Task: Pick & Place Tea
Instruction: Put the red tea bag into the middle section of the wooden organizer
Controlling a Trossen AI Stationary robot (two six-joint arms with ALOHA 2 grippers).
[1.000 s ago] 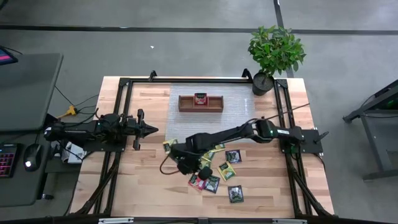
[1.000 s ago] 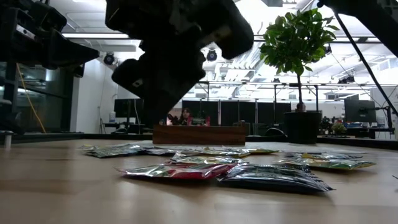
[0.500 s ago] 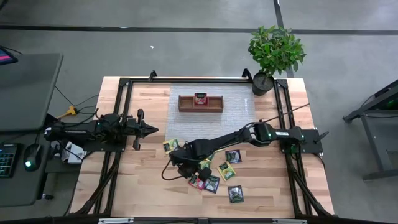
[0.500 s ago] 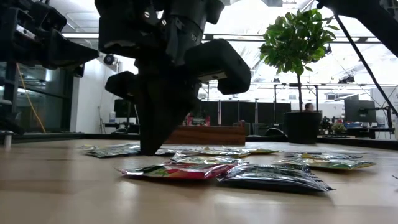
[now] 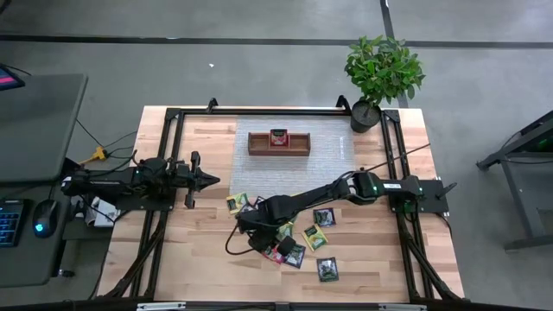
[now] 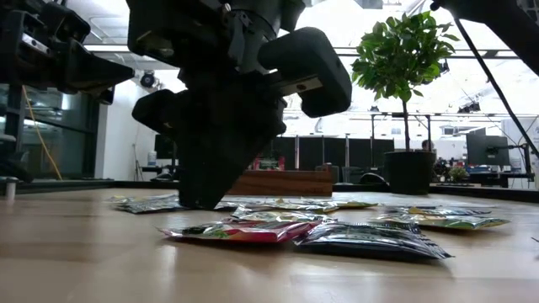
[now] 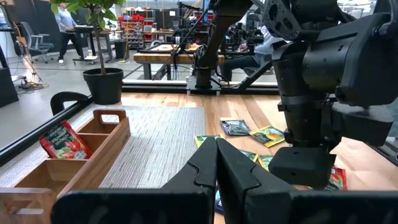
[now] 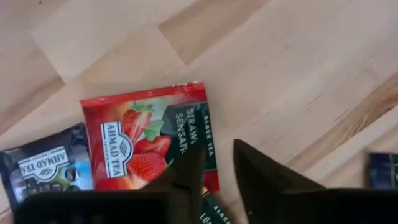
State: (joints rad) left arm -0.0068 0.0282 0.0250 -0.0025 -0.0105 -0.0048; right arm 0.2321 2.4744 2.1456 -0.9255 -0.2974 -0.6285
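Your wooden tray (image 5: 278, 144) holds one red packet (image 5: 278, 136); your right end effector (image 8: 216, 163), fingers narrowly parted, stands over the strawberry tea packet (image 8: 149, 146), gripping nothing.

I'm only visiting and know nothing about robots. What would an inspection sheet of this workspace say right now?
Surface: wooden table, grey mat at the back.
Job's things: tea packets scattered at the front; one red packet in the wooden tray.
Clutter: nothing seen.
Grippers: right pincer low over a strawberry packet, fingers slightly apart, holding nothing; left pincer shut, waiting at the left side.
Cables: black cable looping by the right arm.
Surroundings: potted plant at the table's corner; a person in the room beyond.
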